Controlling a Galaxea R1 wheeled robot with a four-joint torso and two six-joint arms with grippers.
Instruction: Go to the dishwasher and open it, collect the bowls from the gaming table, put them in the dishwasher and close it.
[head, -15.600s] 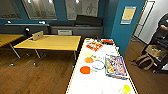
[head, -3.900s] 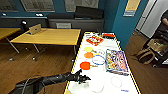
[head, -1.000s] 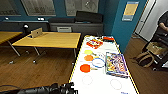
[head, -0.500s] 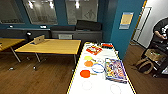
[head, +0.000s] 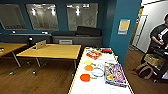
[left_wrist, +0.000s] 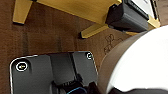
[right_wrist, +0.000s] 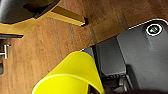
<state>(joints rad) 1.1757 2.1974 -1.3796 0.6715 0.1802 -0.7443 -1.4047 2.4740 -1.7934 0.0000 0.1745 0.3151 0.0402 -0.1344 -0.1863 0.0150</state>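
Head view: gaming table (head: 100, 86) cut off.

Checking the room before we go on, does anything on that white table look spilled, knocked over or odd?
Nothing looks spilled or broken. The gaming table is cluttered: flat red, orange and yellow round pieces, a blue ring and a colourful box, which lies slightly askew.

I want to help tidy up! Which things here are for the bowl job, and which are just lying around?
For the job: gaming table, yellow bowl, white bowl.
Just lying about: game box, blue ring, wooden table, backpack on the floor.
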